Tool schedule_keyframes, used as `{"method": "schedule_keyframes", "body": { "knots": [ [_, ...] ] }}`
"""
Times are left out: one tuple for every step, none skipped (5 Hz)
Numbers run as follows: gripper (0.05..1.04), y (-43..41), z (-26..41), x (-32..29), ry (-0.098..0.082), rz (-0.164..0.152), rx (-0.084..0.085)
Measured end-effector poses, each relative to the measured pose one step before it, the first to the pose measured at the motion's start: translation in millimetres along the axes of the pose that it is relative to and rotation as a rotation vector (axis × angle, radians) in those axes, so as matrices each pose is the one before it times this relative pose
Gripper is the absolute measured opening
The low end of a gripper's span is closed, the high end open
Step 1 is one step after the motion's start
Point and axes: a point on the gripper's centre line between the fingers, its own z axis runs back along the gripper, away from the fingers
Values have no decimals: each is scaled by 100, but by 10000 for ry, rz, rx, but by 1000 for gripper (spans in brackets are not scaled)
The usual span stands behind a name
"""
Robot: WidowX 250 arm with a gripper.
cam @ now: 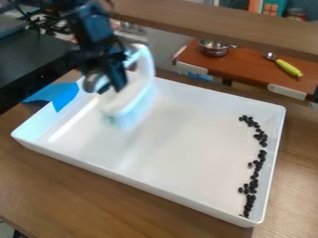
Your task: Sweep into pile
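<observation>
Fingers (117, 78): closed on white brush (127, 104) | black beans (253, 186): curved line inside white tray (133, 177)

Black arm (93, 25) enters at upper left, slanting down; end effector (107, 83) hangs below, pointing downward.

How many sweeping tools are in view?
1: a white and pale-blue tool with a looped handle, blurred, beside the black gripper over the upper-left part of the white tray. The cluttered upper-left background is too unclear to rule out another.
</observation>
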Motion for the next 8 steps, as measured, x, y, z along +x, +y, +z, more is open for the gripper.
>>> {"method": "schedule_keyframes", "body": {
  "knots": [
    [488, 2684, 1262, 329, -645, 136, 419],
    [488, 1363, -186, 401, -246, -228, 585],
    [488, 1878, -398, -441, 155, 330, 479],
    [488, 1051, -191, -443, 287, 341, 545],
    [553, 1013, -466, -567, 163, 559, 460],
    [868, 320, -739, -740, 219, 86, 122],
    [1013, -780, 863, -721, 452, -187, -205],
    [1009, -2253, 4012, 56, -215, -475, -819]
  ]
}}
